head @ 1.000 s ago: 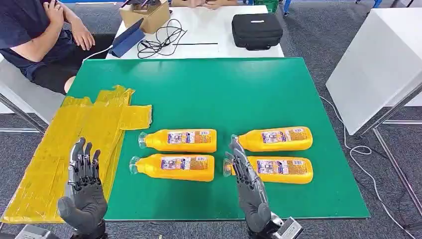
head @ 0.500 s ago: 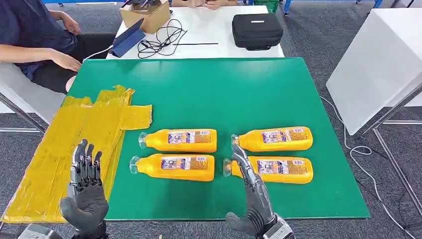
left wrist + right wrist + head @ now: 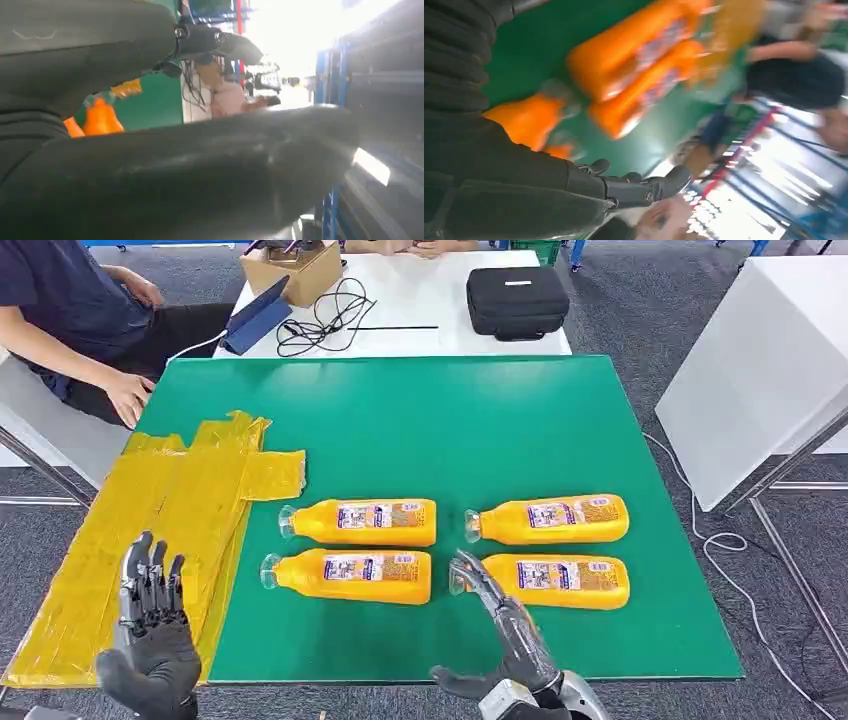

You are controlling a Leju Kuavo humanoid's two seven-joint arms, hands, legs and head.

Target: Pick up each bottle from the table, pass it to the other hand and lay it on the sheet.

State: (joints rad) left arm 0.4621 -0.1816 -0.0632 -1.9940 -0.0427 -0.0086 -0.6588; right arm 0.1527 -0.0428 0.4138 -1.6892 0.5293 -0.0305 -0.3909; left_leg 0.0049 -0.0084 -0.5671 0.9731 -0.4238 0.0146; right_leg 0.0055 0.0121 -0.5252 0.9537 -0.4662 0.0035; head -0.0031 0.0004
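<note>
Green-topped worktop [image 3: 400, 420] carries four orange plastic bottles [image 3: 357, 522], all lying flat at centre. Right robot hand [image 3: 500, 625] has turned palm-sideways, fingers spread and empty, tips near the cap at 12 o'clock: likely first pickup. Left robot hand [image 3: 150, 635] dropped back, open, over the crumpled yellow sheet [image 3: 150, 510] at 9 o'clock, near the worktop's front edge.

The head view is evenly lit and sharp, with soft shadows under the flat green table [image 3: 560, 430]. Both wrist views are motion-blurred, with blown-out white glare behind.
</note>
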